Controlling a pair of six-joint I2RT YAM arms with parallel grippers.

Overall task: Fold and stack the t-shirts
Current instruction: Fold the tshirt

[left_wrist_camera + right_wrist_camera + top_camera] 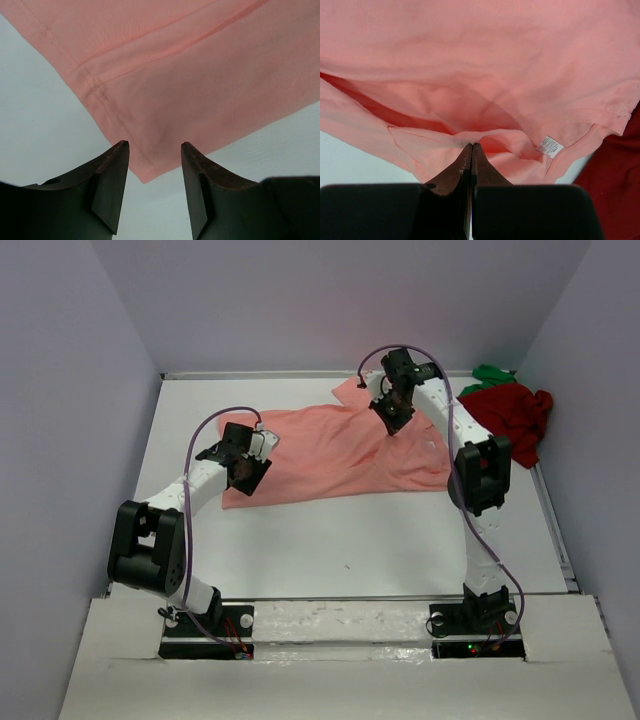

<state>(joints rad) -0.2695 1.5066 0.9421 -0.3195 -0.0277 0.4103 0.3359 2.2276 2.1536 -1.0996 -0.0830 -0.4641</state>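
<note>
A salmon-pink t-shirt point(330, 455) lies spread across the middle of the table. My right gripper point(392, 422) is shut on a fold of it near the collar, and the cloth rises in a ridge to the fingertips point(471, 146). A white label point(550, 146) shows just right of the pinch. My left gripper point(244, 476) hovers open over the shirt's near-left part. In the left wrist view the hemmed corner point(145, 172) lies between the spread fingers, untouched. A dark red t-shirt point(515, 418) is crumpled at the far right, with a bright green t-shirt point(490, 373) peeking out behind it.
White walls close in the table on the left, back and right. The dark red shirt point(615, 190) lies close beside the salmon one's right edge. Bare white table point(350, 540) stretches between the shirt and the arm bases.
</note>
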